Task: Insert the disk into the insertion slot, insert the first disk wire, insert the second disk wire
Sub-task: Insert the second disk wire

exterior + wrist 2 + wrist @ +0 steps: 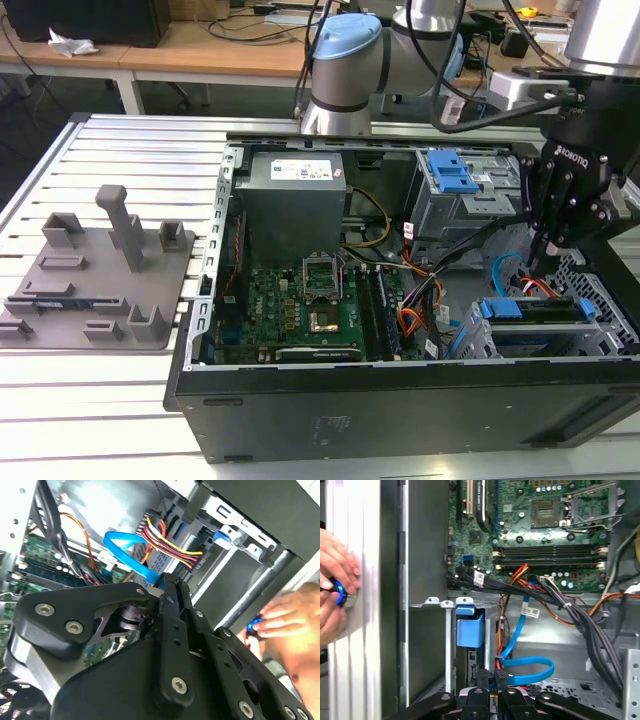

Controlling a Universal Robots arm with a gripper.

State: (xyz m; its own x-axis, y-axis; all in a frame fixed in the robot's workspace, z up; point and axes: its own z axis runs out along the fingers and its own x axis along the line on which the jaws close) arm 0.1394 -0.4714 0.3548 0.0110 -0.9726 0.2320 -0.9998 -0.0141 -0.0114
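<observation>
The disk (530,310), in its blue carrier, lies inside the insertion slot (603,298), the perforated grey cage at the exterior view's right. My gripper (535,262) hangs just above the disk's rear end. In both wrist views its fingers are pressed together (495,675) (170,582), shut on the end of the second disk wire (535,672) (122,542). This glossy light blue cable loops out beside the fingertips (500,272). The first disk wire (170,542) (540,287), a red-orange bundle, runs down to the disk's edge close by.
A taller bay with a blue latch (450,175) stands behind the slot. The motherboard (300,300) and power supply (295,200) fill the case's left half. Black cables (570,610) cross nearby. A person's hand (335,580) holds something blue outside the case wall. A grey fixture plate (90,270) lies on the table.
</observation>
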